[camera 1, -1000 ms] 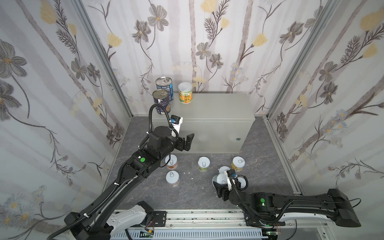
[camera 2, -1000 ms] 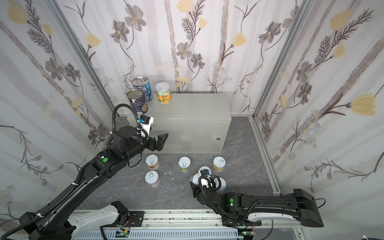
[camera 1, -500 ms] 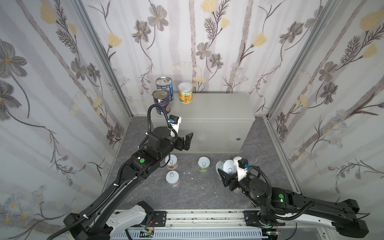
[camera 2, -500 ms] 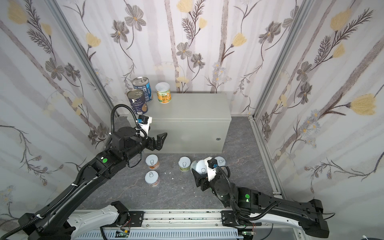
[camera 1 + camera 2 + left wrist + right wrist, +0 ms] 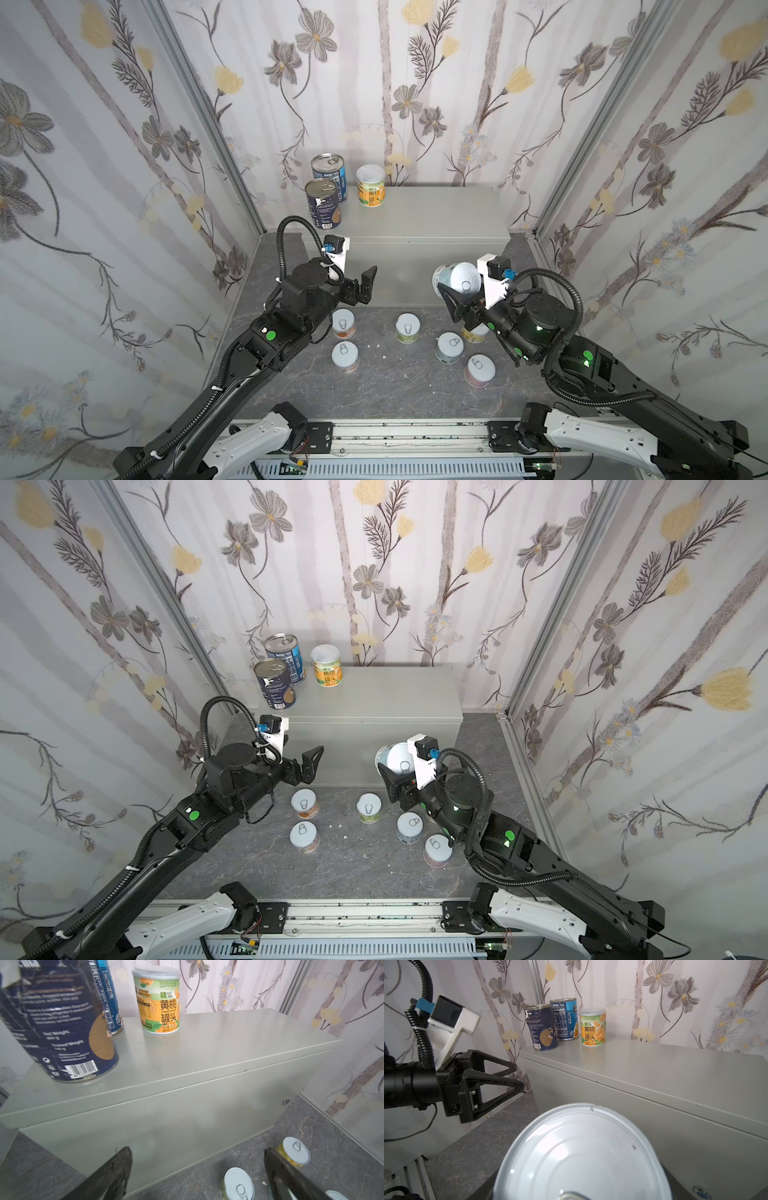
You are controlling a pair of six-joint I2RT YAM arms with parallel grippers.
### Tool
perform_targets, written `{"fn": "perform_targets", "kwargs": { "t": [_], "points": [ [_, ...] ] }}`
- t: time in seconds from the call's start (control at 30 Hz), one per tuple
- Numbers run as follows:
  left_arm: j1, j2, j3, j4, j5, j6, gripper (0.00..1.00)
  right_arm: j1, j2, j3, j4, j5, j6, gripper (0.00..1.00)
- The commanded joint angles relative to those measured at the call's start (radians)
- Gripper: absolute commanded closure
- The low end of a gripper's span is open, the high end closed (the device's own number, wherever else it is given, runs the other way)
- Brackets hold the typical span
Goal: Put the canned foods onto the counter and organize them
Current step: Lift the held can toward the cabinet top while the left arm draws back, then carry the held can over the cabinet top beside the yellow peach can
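1. A white-lidded can [image 5: 459,279] is clamped by its sides in the right fingers [image 5: 451,300]. It is held clear of the floor [image 5: 386,390], tilted with its lid turned up towards the wrist camera. It hangs in front of the bench [image 5: 424,216] and is not yet over the top.
2. The left fingers [image 5: 369,275] are spread wide with nothing between them, poised near the left end of the bench front, above the floor cans.
3. Three cans are already parked at the back left corner of the bench top: two dark-blue cans [image 5: 322,203] standing close together, and a peach-labelled can [image 5: 370,185] just beside them, all upright.
4. Six short floor cans [image 5: 407,328] are left standing in front of the bench, one half hidden behind the right arm.
5. The step is judged to be the carry: a fourth can is in transit and the set-down is yet to come.
6. Next, the can would need to be raised past the bench's front edge and brought upright. It should then be carried across and lowered beside the peach-labelled can so a row is begun. Release is best saved until the base sits flat, and the lip of the bench should be cleared without a knock.
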Motion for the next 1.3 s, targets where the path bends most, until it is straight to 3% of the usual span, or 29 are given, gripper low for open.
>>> {"fn": "perform_targets", "kwargs": {
  "t": [0.0,0.23,0.5,0.77,0.97,1.17,1.27],
  "points": [
    [0.0,-0.025,-0.011,-0.001,-0.041,-0.015,0.0,-0.057,0.075,0.103,-0.003,-0.086,-0.063,1.0],
    [0.0,-0.093,-0.058,-0.042,-0.173,-0.029,0.0,-0.196,0.257,0.319,-0.109,-0.167,-0.1,1.0],
    [0.005,-0.228,-0.178,0.064,-0.414,-0.111,0.0,-0.3,0.431,0.528,-0.232,-0.185,-0.134,1.0],
    [0.054,-0.248,-0.182,-0.041,-0.572,-0.162,0.0,-0.388,0.595,0.729,-0.373,-0.23,-0.137,1.0],
    [0.25,-0.161,-0.135,-0.17,-0.385,-0.298,0.0,-0.438,0.728,0.94,-0.488,-0.266,-0.168,1.0],
    [0.441,-0.108,-0.145,-0.151,-0.195,-0.374,0.0,-0.452,0.849,1.088,-0.559,-0.271,-0.197,1.0],
    [0.48,-0.105,-0.168,-0.119,-0.129,-0.384,0.0,-0.458,0.893,1.136,-0.576,-0.288,-0.198,1.0]
  ]
}}
